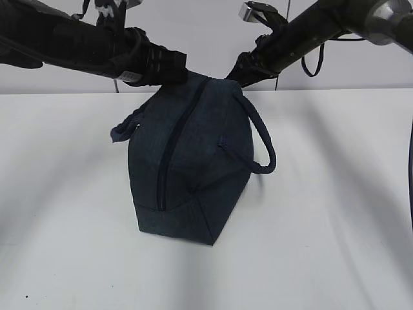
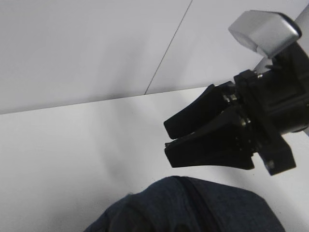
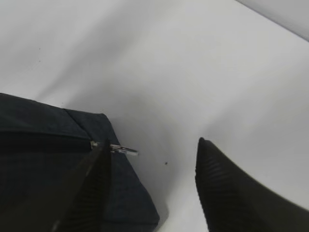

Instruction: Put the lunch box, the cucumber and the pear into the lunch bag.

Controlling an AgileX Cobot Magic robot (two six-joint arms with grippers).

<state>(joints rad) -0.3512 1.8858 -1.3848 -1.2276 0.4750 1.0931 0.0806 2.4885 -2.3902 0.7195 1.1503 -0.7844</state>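
The dark navy lunch bag point(image 1: 193, 161) stands in the middle of the white table with its long zipper point(image 1: 169, 148) closed. Both arms reach to its far end. In the right wrist view my right gripper point(image 3: 152, 145) is open, and its left finger point(image 3: 87, 193) is beside the silver ring pull point(image 3: 123, 150) at the end of the bag point(image 3: 38, 140). The left wrist view shows the bag top point(image 2: 193, 208) and the right gripper point(image 2: 166, 140) just above it. My left gripper's own fingers do not show. The lunch box, cucumber and pear are out of view.
The bag's loop handles point(image 1: 261, 139) hang to either side. The white table point(image 1: 335, 213) ends at a pale wall point(image 1: 213, 39) behind the bag. A cable point(image 1: 316, 61) hangs from the right arm.
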